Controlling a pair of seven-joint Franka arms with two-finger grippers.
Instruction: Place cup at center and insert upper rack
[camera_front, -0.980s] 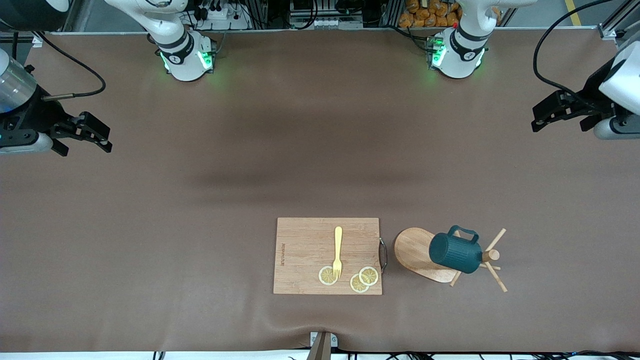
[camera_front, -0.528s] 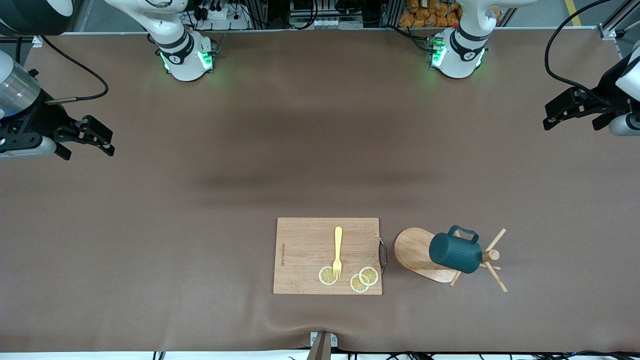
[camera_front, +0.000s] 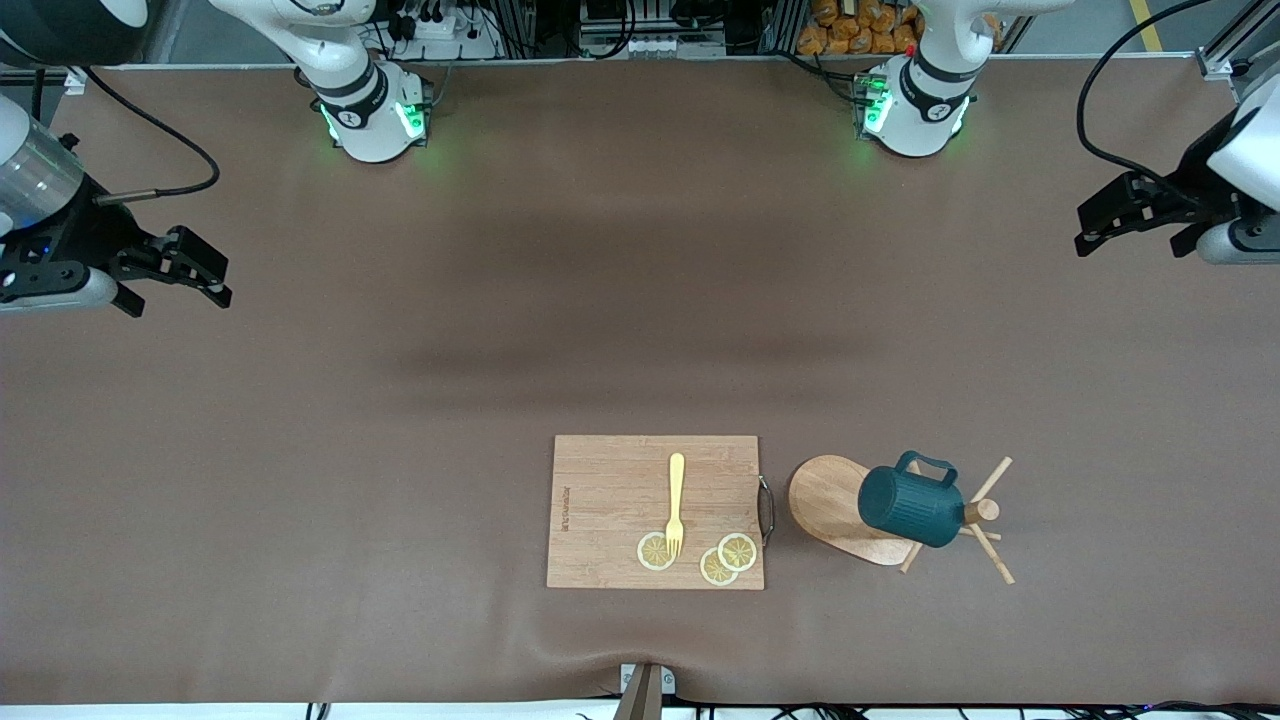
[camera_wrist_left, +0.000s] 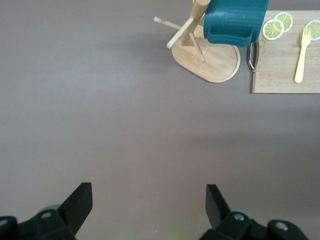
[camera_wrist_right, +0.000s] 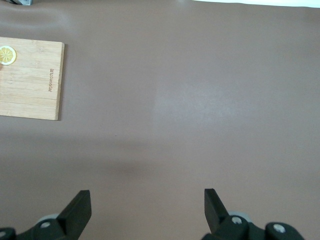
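Both your grippers hang with fingers apart, holding nothing: the left gripper (camera_front: 1095, 228) over bare table at its own end, the right gripper (camera_front: 205, 275) likewise at the other end. Well away from either, your cup (camera_front: 910, 507) hangs on the rack (camera_front: 835, 505) (just beside the board (camera_front: 610, 510)).

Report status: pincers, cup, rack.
Left pincer and right pincer open, empty, over bare table ends. Cup hangs on upright rack. Nothing obstructing.
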